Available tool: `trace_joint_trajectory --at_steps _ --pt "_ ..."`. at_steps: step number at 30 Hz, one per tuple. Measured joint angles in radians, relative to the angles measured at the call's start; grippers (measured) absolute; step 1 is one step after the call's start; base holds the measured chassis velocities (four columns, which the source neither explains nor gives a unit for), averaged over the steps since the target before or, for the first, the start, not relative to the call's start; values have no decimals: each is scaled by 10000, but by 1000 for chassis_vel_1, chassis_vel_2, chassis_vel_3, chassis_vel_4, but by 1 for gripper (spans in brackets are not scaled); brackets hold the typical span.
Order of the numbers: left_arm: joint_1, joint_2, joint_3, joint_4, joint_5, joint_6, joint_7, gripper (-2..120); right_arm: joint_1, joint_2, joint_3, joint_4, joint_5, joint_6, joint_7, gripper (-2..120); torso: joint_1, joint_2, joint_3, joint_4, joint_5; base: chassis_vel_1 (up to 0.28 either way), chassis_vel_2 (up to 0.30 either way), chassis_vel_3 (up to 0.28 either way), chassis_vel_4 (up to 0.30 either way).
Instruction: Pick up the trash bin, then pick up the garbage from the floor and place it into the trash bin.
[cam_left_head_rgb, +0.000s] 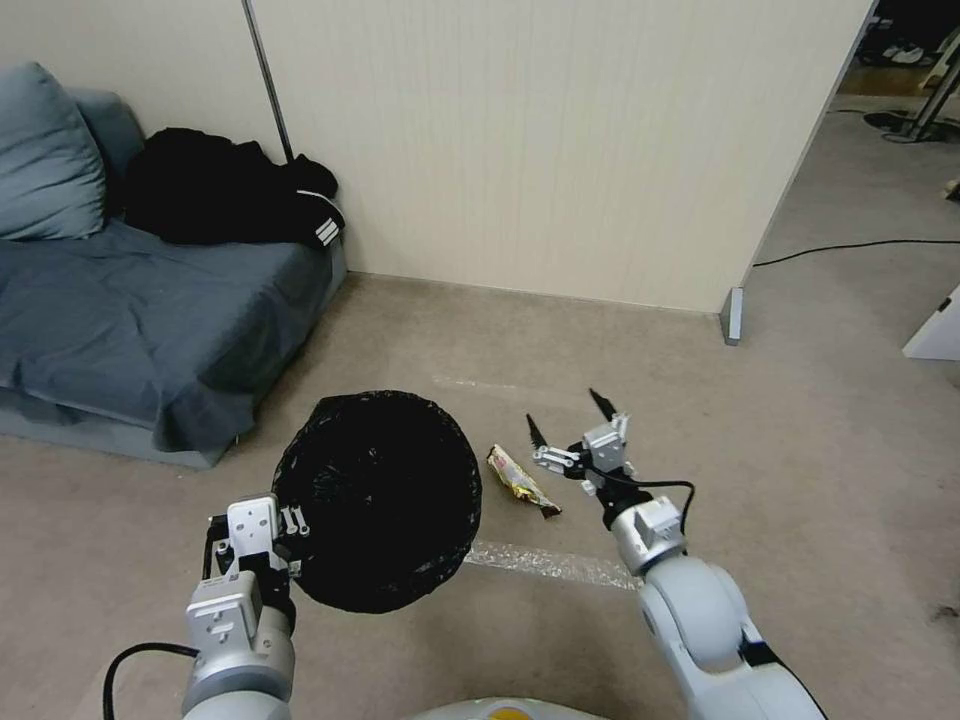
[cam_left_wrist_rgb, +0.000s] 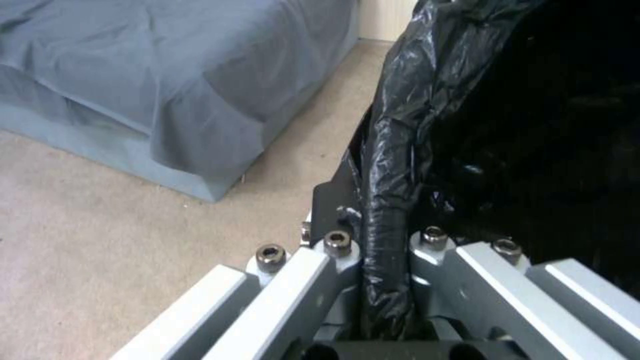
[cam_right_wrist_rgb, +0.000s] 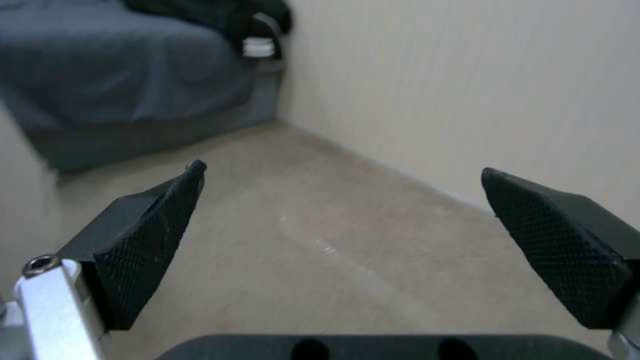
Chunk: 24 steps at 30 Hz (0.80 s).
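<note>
Now the left gripper is clamping the bag-covered rim of the trash bin, low on the robot's left side. From the left wrist view, the jaws are pinching tight on a fold of crinkly black liner, with the fingers pressed against it on either side. The bin's mouth is facing up toward the head camera, its inside showing dark.

The right gripper is hanging above the carpet with its jaws spread wide and nothing between them. Its black textured pads are standing well apart in the right wrist view, bare carpet lying beyond them.

One piece of garbage, a yellow snack wrapper, is lying flat on the carpet between the bin and the right gripper, just beside the bin's rim and near the gripper's left fingertip. I cannot tell whether the fingertip is above it or slightly past it.

A grey sofa is sitting to the left against the beige wall, with a black garment heaped on it. A strip of clear tape is lying on the carpet in front of the wrapper.
</note>
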Motion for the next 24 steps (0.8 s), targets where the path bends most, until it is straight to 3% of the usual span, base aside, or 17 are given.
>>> trace_joint_trajectory --at_steps 10,24 --pt "121 -53 14 7 143 19 6 0 906 63 -812 -2836 -402 607 -336 100 1 0 0 -1 0 0 0 0 0" --pt "198 6 69 12 176 -81 -60 0 1772 630 -406 -5926 -1779 1449 -697 100 0 0 0 -1 0 0 0 0 0"
